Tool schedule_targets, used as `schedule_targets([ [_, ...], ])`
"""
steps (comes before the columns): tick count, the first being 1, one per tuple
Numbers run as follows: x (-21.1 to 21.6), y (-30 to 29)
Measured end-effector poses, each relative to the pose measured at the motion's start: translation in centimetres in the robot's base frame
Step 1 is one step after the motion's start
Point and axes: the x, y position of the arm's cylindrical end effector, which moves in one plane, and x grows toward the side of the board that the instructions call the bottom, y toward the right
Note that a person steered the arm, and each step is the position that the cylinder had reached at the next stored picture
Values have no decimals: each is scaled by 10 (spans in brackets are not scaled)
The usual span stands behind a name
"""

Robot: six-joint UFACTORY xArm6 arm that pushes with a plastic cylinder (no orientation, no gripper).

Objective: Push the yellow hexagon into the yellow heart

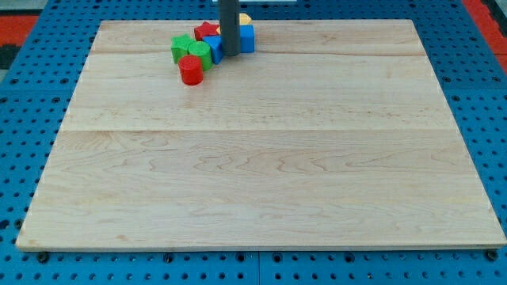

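A tight cluster of blocks sits near the view's top, left of centre. Part of one yellow block [245,18] shows behind the rod, just to its right, and its angled edges look like a hexagon. A second yellow block is partly visible left of the rod. My tip [230,54] rests at the cluster's lower edge, between a blue block [212,46] on its left and another blue block [247,38] on its right. The rod hides whatever lies directly behind it.
In the same cluster are a red star [207,30], two green blocks [183,47] [200,55] and a red cylinder [191,70] at its lower left. The wooden board [261,174] lies on a blue pegboard surface.
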Motion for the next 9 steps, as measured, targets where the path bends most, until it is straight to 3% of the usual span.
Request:
schedule_targets([
  [3,3,-30],
  [4,10,-1],
  [5,15,79],
  [6,-40,155],
  [7,-82,156],
  [9,-81,56],
])
